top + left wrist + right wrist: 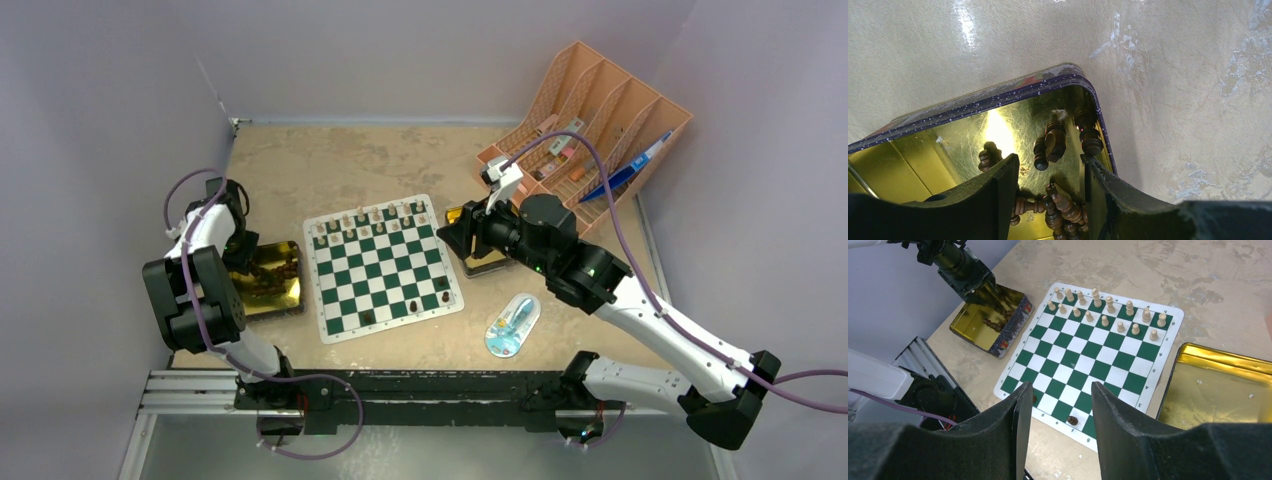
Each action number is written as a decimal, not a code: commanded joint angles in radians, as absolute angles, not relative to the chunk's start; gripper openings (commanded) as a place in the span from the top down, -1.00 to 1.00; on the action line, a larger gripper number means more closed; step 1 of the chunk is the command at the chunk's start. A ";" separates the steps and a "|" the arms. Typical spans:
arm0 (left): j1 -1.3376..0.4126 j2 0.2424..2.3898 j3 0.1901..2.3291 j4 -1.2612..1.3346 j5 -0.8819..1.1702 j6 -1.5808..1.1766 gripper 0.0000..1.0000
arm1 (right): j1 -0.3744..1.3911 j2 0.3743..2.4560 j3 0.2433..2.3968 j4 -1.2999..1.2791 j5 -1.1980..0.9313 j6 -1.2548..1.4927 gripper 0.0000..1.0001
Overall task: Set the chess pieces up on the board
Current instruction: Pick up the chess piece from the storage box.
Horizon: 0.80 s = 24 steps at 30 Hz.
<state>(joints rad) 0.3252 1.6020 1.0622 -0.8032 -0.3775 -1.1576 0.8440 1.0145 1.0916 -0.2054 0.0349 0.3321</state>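
A: Mottled beige table [1173, 75], lilac walls round it. Left gripper [1048, 165]?
B: Jaws apart, nothing pinched that I can see. Tips low inside the left tin [998, 97], just over a heap of dark pieces [1054, 140] lying on their sides on the gold floor. Whether a tip touches one, can't tell.
A: Right gripper [1060, 390]?
B: Jaws parted too, nothing between them. Hangs well above the table, near the right side of the board [1083, 362].
A: Board itself?
B: Flat on the table, between the two tins. Cream pieces [1105, 320] upright in two rows along the far edge. Three dark pieces on the near row, one half hidden behind a finger; a fourth on the row next to it.
A: Right tin [1218, 390]?
B: Just beside the board's right edge, open, gold inside showing.
A: Beyond that?
B: Orange rack [600, 110] in the far right corner, pens in its slots.
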 commanded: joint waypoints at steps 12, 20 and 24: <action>0.330 1.618 1.082 -0.766 -0.414 -1.117 0.36 | 0.842 0.994 1.109 -0.171 0.021 0.333 0.00; 0.330 1.613 1.087 -0.760 -0.379 -1.083 0.61 | 0.843 1.002 1.110 -0.170 0.006 0.340 -0.01; 0.330 1.589 1.087 -0.773 -0.369 -1.083 0.87 | 0.843 0.994 1.096 -0.165 0.010 0.340 -0.01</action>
<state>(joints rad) 0.3252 1.6150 1.0622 -0.7734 -0.3759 -1.1053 0.8440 1.0142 1.0912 -0.2054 0.0265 0.3351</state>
